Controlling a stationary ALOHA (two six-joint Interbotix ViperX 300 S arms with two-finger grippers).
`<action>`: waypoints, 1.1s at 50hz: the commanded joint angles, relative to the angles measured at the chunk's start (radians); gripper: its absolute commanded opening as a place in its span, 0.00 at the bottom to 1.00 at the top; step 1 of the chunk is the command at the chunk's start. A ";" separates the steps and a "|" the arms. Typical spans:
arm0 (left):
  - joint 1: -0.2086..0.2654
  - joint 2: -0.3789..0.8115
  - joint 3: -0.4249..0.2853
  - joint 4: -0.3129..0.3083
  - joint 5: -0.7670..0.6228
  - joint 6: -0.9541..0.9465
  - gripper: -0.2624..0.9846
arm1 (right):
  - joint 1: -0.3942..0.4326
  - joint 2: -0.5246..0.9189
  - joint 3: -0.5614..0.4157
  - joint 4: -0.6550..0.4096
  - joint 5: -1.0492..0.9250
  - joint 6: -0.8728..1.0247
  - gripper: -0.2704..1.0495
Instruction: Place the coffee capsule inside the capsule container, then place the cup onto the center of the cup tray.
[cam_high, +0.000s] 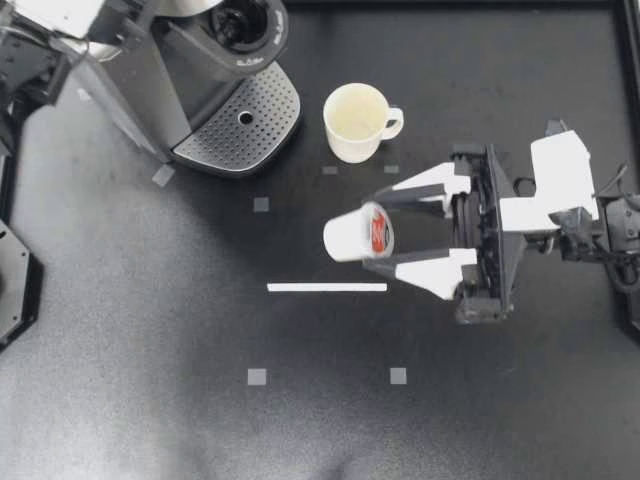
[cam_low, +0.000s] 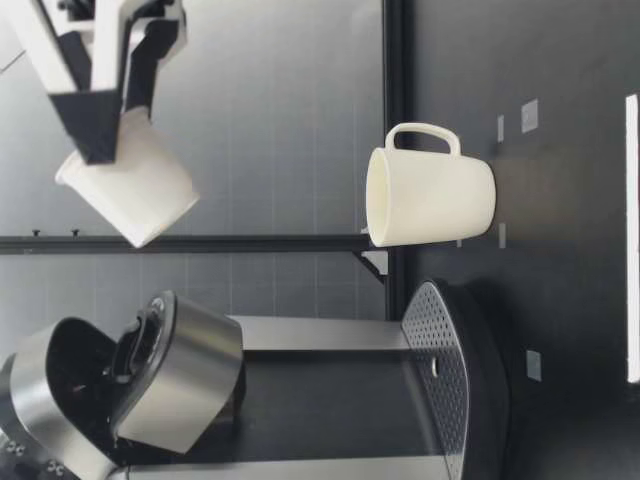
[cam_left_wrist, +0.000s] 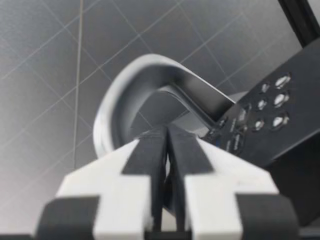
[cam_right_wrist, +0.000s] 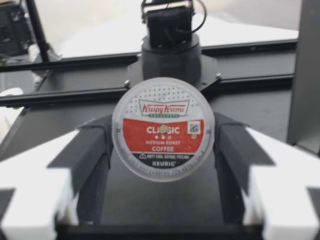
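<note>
The right end effector is clamped on the coffee capsule, its two fingers pressing the side walls from opposite sides. The foil top faces back toward the wrist and the narrow base points toward the coffee machine. In the low view the capsule hangs tilted, well above the table and higher than the cup. That height probably lets it pass over the cup and reach the open capsule container at the machine's top, where the lid stands raised.

The cup stands upright on the table just beside the perforated cup tray, not on it, so that step waits. The left end effector has its fingers pressed together on nothing, facing the machine's silver lid handle.

Counted: one capsule, one cup, one machine, two end effectors, one white strip, and six small grey squares showing clearly.
</note>
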 joint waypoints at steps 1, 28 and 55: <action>0.009 -0.028 -0.011 0.012 -0.002 -0.003 0.30 | -0.032 -0.011 -0.040 -0.002 -0.012 -0.005 0.63; 0.061 -0.164 0.051 0.021 -0.109 -0.074 0.30 | -0.153 0.028 -0.172 0.012 -0.037 -0.114 0.63; 0.061 -0.417 0.141 0.092 -0.574 -0.322 0.30 | -0.344 0.087 -0.405 -0.066 0.278 -0.118 0.63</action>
